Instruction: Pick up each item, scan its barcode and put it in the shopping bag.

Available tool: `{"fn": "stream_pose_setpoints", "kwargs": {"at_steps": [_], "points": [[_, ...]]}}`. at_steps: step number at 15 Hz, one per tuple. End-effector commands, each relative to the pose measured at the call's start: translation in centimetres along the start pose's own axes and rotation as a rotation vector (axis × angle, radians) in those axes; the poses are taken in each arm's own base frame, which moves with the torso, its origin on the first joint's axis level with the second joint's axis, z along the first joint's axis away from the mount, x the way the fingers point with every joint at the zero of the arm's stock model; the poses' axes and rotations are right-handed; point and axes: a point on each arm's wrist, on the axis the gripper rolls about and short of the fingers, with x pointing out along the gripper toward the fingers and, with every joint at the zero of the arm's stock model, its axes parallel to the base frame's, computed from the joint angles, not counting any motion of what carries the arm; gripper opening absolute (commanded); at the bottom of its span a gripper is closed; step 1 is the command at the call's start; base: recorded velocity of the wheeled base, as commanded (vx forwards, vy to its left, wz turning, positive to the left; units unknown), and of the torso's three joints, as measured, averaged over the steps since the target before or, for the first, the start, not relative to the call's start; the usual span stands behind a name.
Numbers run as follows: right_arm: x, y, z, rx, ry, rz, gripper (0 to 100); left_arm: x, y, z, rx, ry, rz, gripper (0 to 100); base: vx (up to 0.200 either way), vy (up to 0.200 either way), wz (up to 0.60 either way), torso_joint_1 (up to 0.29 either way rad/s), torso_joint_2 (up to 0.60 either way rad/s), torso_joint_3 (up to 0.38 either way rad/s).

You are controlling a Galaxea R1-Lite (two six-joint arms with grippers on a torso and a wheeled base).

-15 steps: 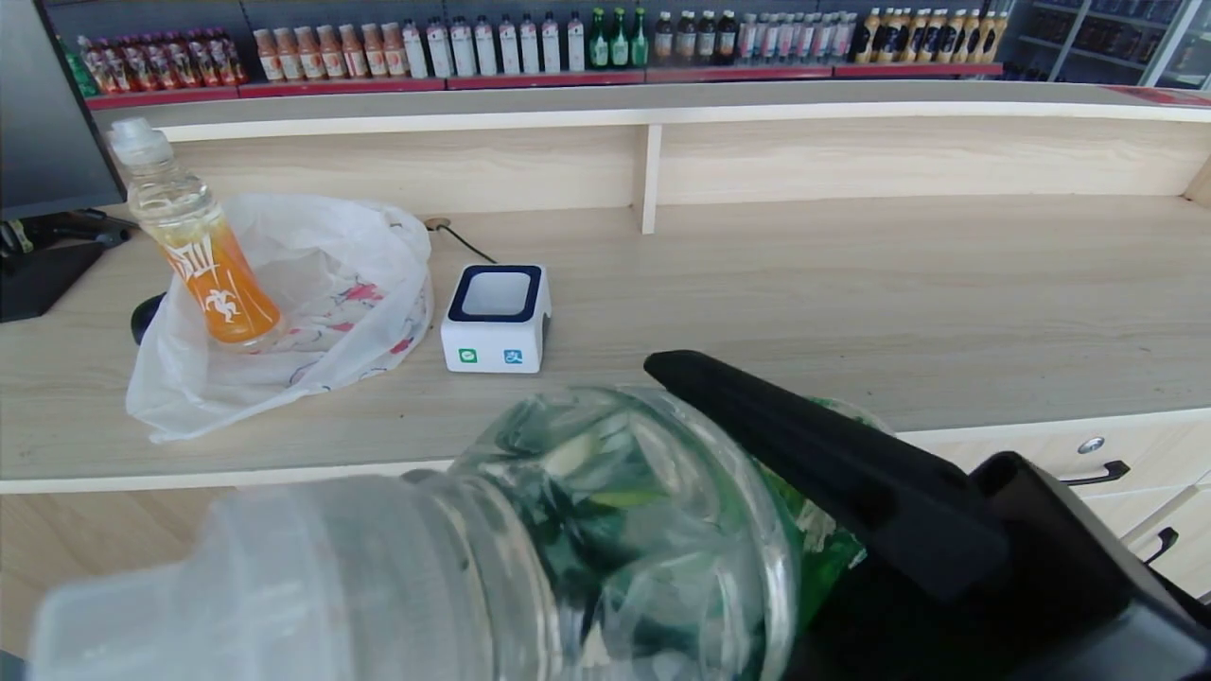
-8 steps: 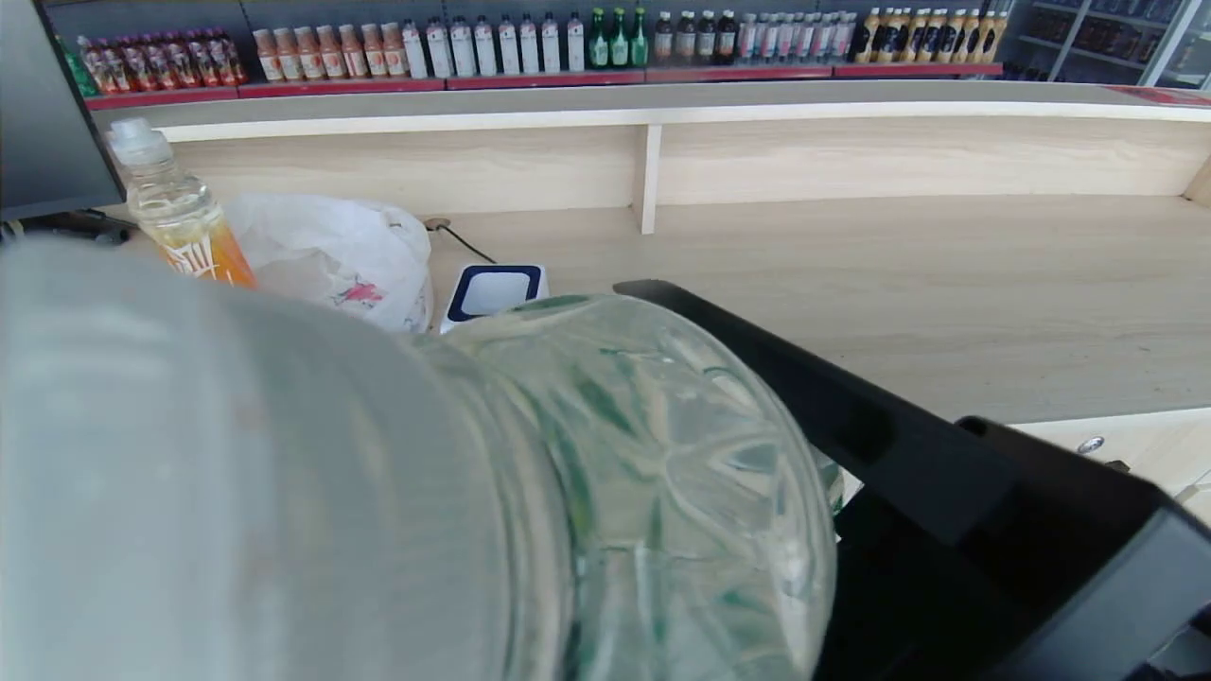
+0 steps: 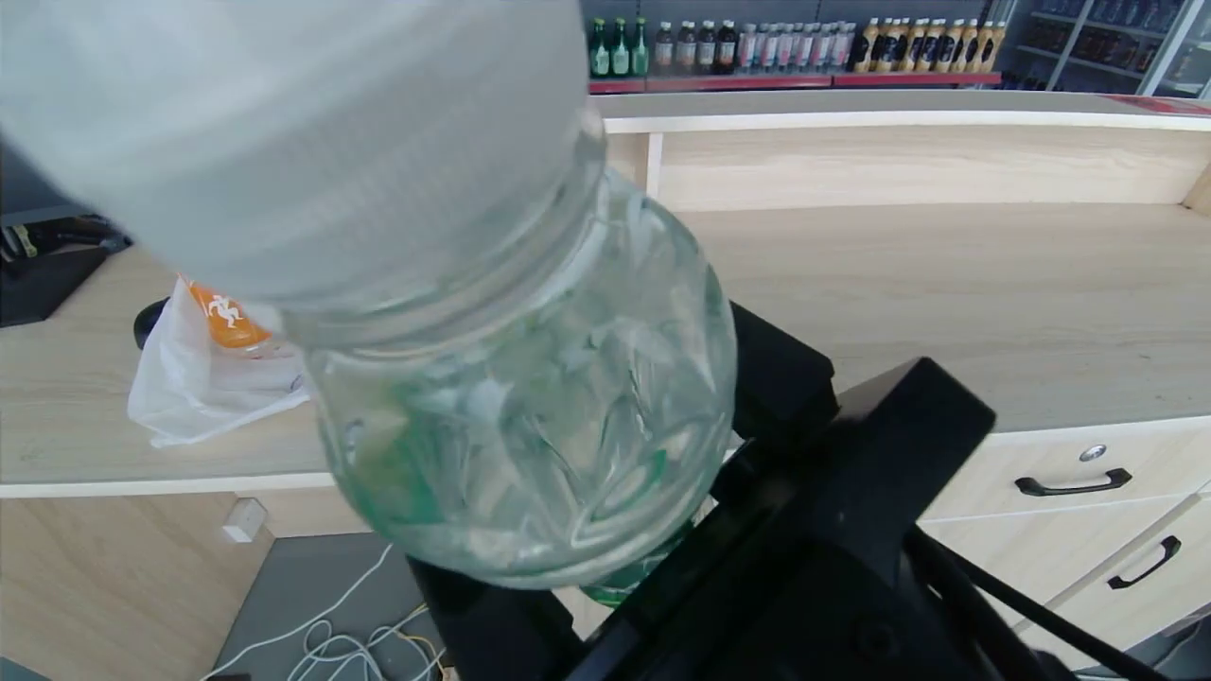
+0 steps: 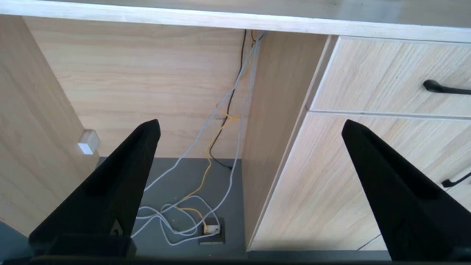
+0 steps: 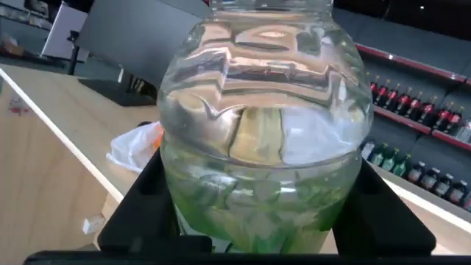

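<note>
In the right gripper: clear green-label bottle, fingers clamped on its lower body, cap end tipped up toward the head camera.
Shopping bag: on the counter, left of and beyond the held bottle, with an orange drink bottle inside.
Left gripper: wide open, holding nothing, down by the cabinet fronts.
Next move: leftward carry, I'd guess.

You face a light wood-grain counter with a raised back ledge and one upright divider. Below its front edge you find pale drawers with black handles. Behind, your view takes in red-edged store shelves stocked with rows of bottles. Under the counter: grey floor, loose cables, a small white box on the cabinet side panel.
</note>
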Motion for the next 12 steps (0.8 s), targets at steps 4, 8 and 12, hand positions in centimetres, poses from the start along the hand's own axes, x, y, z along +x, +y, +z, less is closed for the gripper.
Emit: {"fn": "stream_pose_setpoints", "kwargs": {"at_steps": [4, 8, 12], "points": [[3.1, -4.6, -3.4, 0.086, 0.041, -0.191, 0, 0.0, 0.0, 0.0, 0.0, 0.0, 0.0, 100, 0.0, 0.0, 0.0, 0.0, 0.0, 0.0], [3.6, -5.2, -5.0, 0.136, 0.066, -0.219, 0, 0.0, 0.0, 0.0, 0.0, 0.0, 0.0, 100, 0.0, 0.0, 0.0, 0.0, 0.0, 0.0], [4.6, -6.3, -6.9, 0.183, 0.081, -0.275, 0, 0.0, 0.0, 0.0, 0.0, 0.0, 0.0, 100, 0.0, 0.0, 0.0, 0.0, 0.0, 0.0]]}}
